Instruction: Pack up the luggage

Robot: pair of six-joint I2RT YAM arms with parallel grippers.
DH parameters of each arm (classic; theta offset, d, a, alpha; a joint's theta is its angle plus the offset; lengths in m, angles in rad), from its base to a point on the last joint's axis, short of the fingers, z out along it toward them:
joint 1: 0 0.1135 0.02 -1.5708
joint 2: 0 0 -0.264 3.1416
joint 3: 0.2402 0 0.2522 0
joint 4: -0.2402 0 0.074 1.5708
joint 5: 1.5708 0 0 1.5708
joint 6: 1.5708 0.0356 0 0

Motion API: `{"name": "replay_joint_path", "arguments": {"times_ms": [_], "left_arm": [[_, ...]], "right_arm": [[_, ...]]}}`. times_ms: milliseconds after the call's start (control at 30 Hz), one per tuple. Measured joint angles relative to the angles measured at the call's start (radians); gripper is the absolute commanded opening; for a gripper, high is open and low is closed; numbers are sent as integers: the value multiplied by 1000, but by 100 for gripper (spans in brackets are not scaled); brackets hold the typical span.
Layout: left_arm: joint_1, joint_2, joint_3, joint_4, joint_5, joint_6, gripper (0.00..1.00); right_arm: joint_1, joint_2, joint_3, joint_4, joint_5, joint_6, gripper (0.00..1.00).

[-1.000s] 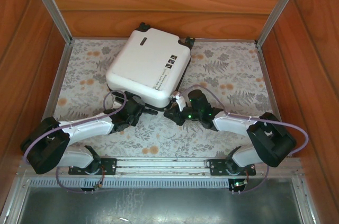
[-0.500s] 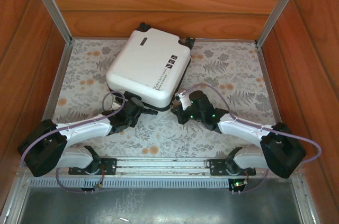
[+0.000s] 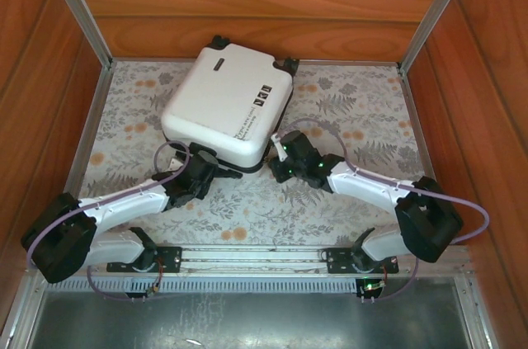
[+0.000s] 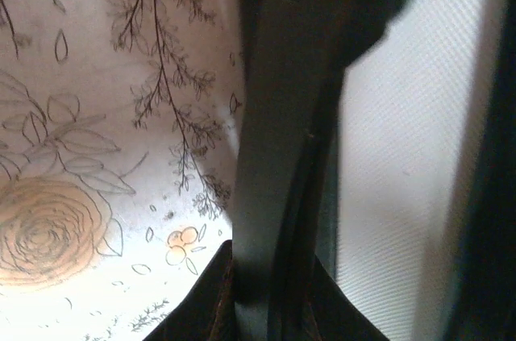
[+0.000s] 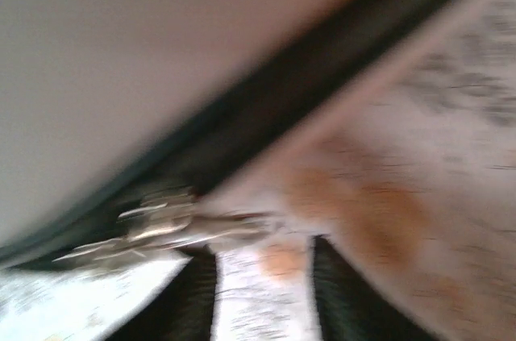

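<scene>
Floral tablecloth [image 3: 346,110]; glossy white luggage [image 3: 223,106] shut, flat; left end effector [image 3: 211,169] clamps handle [image 4: 274,155]; right end effector [image 3: 279,161] parted.

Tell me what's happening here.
The closed white luggage lies flat on the flowered table, with the robot working at its near side. The left gripper is closed on the handle along the near side. The right gripper is at the near right corner, jaws apart, with the metal zipper pull just ahead of its fingers, not pinched.
</scene>
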Motion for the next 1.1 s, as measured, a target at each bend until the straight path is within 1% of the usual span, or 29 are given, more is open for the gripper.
{"name": "replay_joint_path", "arguments": {"times_ms": [33,100,167,300,367,433,500,600,667,700,733,767,800,833,867,900,933,967,1000,1067,1100], "left_arm": [[5,-1,11,-27,-2,35,38],[-5,-32,35,-131,-28,145,53],[-34,-84,38,-186,-45,227,58],[-83,-235,49,-255,-62,378,62],[-96,-278,76,-277,-63,444,63],[-112,-286,114,-300,-63,504,64],[-133,-266,185,-317,-69,592,64],[-175,-245,302,-349,-98,779,64],[-186,-247,385,-330,-156,940,65],[-186,-260,423,-314,-214,1044,69],[-185,-278,444,-292,-277,1136,75],[-180,-307,449,-248,-359,1249,81],[-161,-343,437,-182,-441,1378,84],[-122,-378,415,-113,-505,1489,84],[-48,-415,385,-50,-544,1585,85],[65,-444,361,-16,-567,1649,85],[194,-464,347,-17,-564,1673,85],[382,-474,341,-31,-529,1670,85],[559,-470,339,-44,-468,1653,85],[863,-428,333,-58,-326,1597,86],[973,-391,324,-58,-256,1566,86]], "right_arm": [[-19,2,13,-22,40,13,64],[-59,-7,37,-79,119,45,67],[-92,-38,40,-130,168,69,70],[-148,-172,14,-215,228,110,75],[-177,-253,-12,-230,240,127,78],[-216,-322,-33,-239,242,137,78],[-259,-367,-47,-247,238,145,78],[-301,-384,-51,-254,232,149,79],[-306,-384,-52,-261,233,145,80],[-306,-384,-53,-266,235,138,80],[-306,-385,-55,-265,239,130,81],[-306,-387,-58,-265,246,123,81],[-306,-394,-64,-263,259,110,85],[-306,-404,-72,-257,274,101,87],[-307,-418,-86,-245,299,85,90],[-311,-436,-102,-230,324,67,94],[-313,-452,-118,-210,345,51,99],[-318,-473,-141,-179,369,17,99],[-321,-494,-166,-144,390,-12,99],[-333,-522,-218,-61,408,-84,99],[-343,-529,-245,-14,409,-122,99]]}}
